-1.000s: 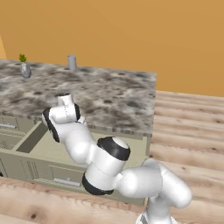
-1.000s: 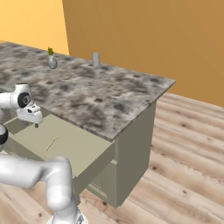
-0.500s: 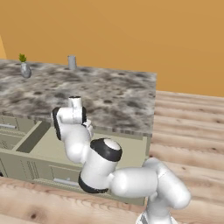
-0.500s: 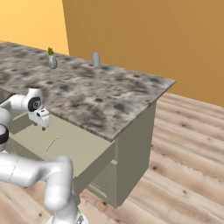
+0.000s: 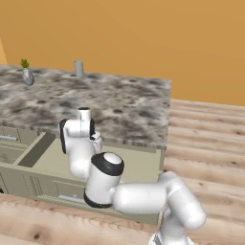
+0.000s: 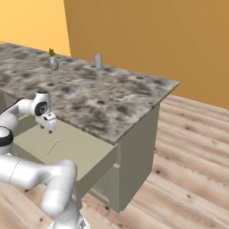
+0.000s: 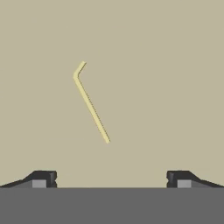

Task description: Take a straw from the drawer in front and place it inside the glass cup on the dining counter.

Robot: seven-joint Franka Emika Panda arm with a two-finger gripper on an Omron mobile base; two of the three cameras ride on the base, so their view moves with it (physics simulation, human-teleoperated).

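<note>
In your left base view, the drawer (image 5: 139, 165) stands pulled out beneath the dining counter (image 5: 110, 103), its beige floor bare where it shows around the arm, and the gripper (image 5: 97, 142) hangs low over that floor, largely masked by the white wrist, so you cannot judge the fingers well from here. The glass cup (image 5: 78, 68) sits at about 11 o'clock on the stone slab, near its far edge, with a small grey vase (image 5: 27, 75) holding a green sprig further out toward 10 o'clock. In your right base view, the gripper (image 6: 50, 129) points down into the open drawer (image 6: 85, 150), and the straw (image 6: 53, 146) lies flat on the beige floor just below it at roughly 6 o'clock, apart from the fingers. The glass cup (image 6: 97, 60) stands at 12 o'clock on the dining counter (image 6: 116, 96), the vase (image 6: 53, 63) near it toward 11 o'clock. In your hand view, the fingertips (image 7: 41, 178) sit at the lower corners, spread wide with nothing between them; the straw (image 7: 91, 106) lies on the drawer floor (image 7: 166, 78) above them, running from 11 o'clock down toward the centre, with a short bent end at its far tip.
</note>
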